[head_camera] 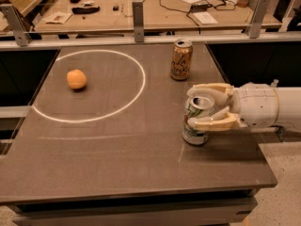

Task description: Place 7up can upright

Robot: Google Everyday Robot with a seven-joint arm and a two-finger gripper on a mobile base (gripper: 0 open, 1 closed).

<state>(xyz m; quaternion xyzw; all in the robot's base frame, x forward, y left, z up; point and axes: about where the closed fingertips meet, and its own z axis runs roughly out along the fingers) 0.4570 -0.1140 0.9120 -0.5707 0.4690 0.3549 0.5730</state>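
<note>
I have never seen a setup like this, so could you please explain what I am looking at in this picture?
It is one view from a single camera looking down at a dark table; where the camera sits is not known. The pale arm entering from the right is a robot's, ending in a two-finger hand. The hand is opening around the 7up can, which stands upright near the table's right edge. Behind it stands an orange-gold can. An orange lies inside a white circle on the left.
</note>
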